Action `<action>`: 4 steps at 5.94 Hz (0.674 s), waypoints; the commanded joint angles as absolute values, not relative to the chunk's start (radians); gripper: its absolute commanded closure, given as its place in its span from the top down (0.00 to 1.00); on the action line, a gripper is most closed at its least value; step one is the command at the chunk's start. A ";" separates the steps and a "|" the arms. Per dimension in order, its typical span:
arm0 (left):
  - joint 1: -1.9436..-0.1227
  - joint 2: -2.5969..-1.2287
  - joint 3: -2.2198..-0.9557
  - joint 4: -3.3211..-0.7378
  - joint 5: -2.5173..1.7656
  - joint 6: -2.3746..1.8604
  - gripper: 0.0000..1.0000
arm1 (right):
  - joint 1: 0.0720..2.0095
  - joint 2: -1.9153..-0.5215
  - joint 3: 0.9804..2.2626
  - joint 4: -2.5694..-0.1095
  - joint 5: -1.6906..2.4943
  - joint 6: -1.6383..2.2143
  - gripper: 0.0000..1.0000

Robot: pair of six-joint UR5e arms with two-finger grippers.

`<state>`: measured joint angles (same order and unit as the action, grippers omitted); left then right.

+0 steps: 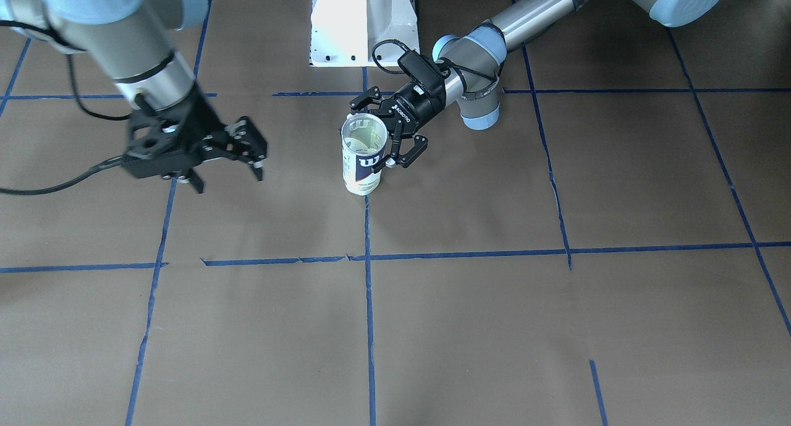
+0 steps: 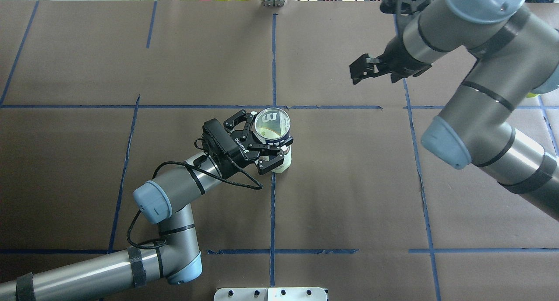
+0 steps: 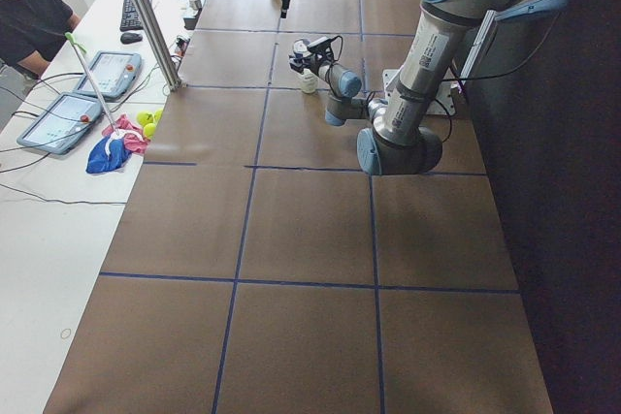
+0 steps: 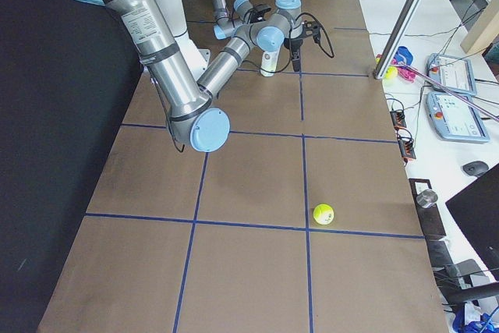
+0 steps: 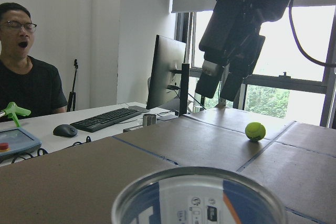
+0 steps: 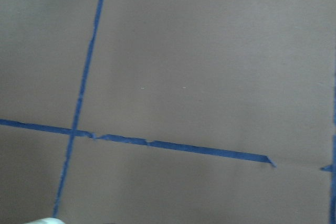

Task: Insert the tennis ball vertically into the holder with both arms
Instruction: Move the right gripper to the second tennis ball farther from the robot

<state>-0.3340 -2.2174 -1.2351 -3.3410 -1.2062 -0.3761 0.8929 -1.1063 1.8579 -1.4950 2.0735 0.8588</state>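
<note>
Overhead exterior shows the left end effector (image 2: 270, 133) hugging the upright tennis-ball can (image 2: 273, 116) in the middle of the table (image 2: 349, 183). The right end effector (image 2: 360, 70) hangs wide and empty. The tennis ball (image 4: 323, 214) lies far off; it looks light, fuzzy and squashy, so pinch its middle gently.

Clear holder (image 2: 271, 125) upright on brown worktop (image 2: 349, 183) beside crossing blue tape (image 2: 272, 205), fingers (image 2: 270, 163) of left gripper (image 2: 267, 134) either side of it, right gripper (image 2: 364, 69) well apart

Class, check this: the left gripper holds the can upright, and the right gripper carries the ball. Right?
Not quite: the right gripper is empty; the ball lies on the table, as the exterior right view shows. The left gripper does hold the can upright.
</note>
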 commanded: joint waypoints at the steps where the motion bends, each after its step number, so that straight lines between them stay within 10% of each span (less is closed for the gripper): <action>1: -0.322 -2.220 -1.236 -3.343 -1.207 -0.376 0.96 | 1.004 -1.213 1.803 -1.500 2.092 0.616 0.99; 4: -0.304 -2.218 -1.252 -3.343 -1.206 -0.376 0.96 | 1.158 -1.215 1.537 -1.496 2.094 0.314 0.99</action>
